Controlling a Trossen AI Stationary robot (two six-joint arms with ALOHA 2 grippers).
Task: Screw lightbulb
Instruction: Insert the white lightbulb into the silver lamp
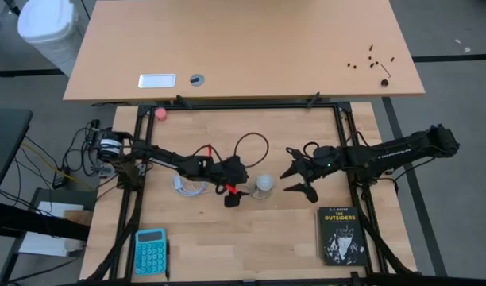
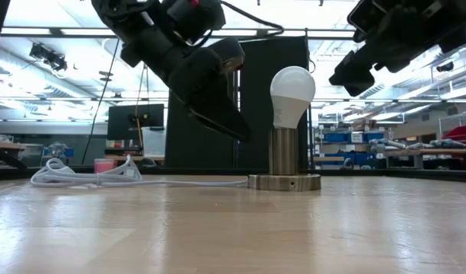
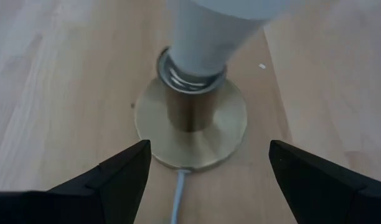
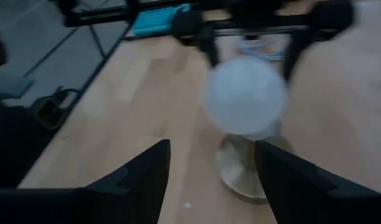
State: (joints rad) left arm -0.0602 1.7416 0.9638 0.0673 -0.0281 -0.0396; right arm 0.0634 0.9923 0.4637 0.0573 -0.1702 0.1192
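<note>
Low view: table (image 2: 218, 228) carries the socket (image 2: 284, 181), bulb (image 2: 292, 95) upright in it, apparently seated. Left gripper (image 1: 233, 196) open just beside; right gripper (image 1: 302, 179) open, apart. Regrip the globe squarely; twist gently, without tipping the base.

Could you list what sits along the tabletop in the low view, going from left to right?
Coiled white cord → left gripper → lightbulb standing in the socket base → right gripper, raised above the table.
</note>
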